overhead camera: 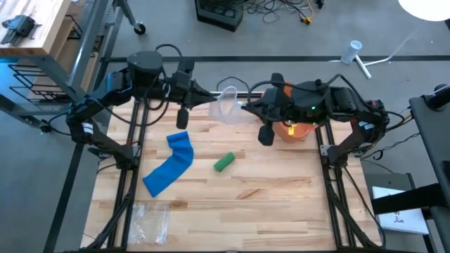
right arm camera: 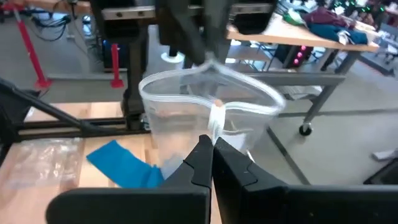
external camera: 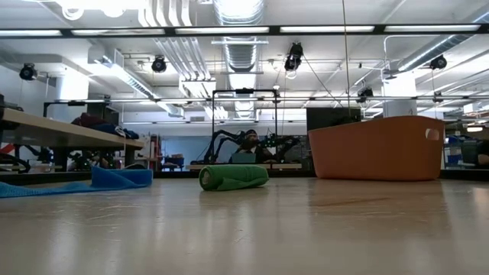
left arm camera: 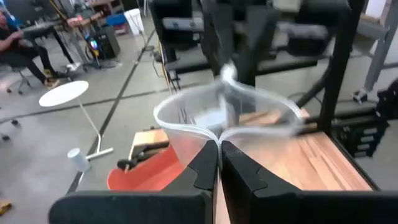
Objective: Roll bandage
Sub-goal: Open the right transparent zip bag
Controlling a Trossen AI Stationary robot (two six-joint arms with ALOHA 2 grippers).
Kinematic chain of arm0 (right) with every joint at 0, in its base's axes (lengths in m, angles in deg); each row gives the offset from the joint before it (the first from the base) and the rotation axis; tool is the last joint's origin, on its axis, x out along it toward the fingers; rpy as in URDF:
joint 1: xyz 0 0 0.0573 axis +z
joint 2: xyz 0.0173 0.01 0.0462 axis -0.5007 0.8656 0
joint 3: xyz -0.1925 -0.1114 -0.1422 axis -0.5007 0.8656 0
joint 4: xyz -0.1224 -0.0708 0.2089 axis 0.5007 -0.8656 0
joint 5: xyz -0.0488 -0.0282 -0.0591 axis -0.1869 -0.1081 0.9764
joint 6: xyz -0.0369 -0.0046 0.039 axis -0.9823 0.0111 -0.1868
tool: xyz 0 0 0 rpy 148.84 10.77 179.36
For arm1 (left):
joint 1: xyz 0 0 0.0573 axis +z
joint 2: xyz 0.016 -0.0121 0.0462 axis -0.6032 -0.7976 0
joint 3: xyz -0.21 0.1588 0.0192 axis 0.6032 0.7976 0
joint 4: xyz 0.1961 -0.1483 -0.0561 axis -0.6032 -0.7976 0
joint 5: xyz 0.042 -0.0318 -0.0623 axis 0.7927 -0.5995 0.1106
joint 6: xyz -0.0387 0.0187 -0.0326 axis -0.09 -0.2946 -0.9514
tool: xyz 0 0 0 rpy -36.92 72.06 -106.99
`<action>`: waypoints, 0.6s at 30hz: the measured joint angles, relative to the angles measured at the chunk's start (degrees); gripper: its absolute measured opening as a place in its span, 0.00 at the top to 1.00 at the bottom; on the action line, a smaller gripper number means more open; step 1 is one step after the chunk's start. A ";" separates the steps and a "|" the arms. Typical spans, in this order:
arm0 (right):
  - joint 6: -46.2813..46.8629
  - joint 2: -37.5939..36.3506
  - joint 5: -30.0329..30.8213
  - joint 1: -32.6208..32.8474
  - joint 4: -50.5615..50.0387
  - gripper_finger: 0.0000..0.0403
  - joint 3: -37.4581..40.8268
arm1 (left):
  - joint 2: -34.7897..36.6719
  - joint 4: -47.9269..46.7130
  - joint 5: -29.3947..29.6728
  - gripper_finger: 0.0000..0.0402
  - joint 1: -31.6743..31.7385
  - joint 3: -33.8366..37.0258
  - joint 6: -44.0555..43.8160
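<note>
Both my grippers pinch one clear plastic zip bag (overhead camera: 228, 105) above the table's far edge.
High view: the rolled green bandage (overhead camera: 223, 162) lies mid-table beside loose blue bandage (overhead camera: 171, 165). Low view: only bandages and orange tub (external camera: 376, 147). Wrist views: left gripper (left arm camera: 220, 147) and right gripper (right arm camera: 211, 142) clamp opposite bag rims.

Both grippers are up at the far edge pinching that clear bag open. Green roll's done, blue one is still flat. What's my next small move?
Probably keep the clear bag up at the far edge, then open the right gripper to let go. The left gripper and right gripper each pinch one side of its rim, mouth open, but it hangs well away from the roll. The blue bandage lies unrolled beside it.
</note>
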 joint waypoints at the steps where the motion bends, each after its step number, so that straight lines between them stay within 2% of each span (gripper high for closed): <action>1: 0.89 -0.39 0.03 -0.02 -0.32 1.00 0.00 | 0.32 -0.45 0.00 0.99 0.00 0.00 0.31; 9: 2.71 0.90 0.02 -0.31 0.27 1.00 -0.08 | -0.30 5.19 -1.57 0.98 -0.02 0.22 -0.80; 18: 3.37 1.13 -0.01 0.00 0.02 1.00 -0.07 | -0.40 4.10 -1.55 1.00 -0.02 0.22 -1.01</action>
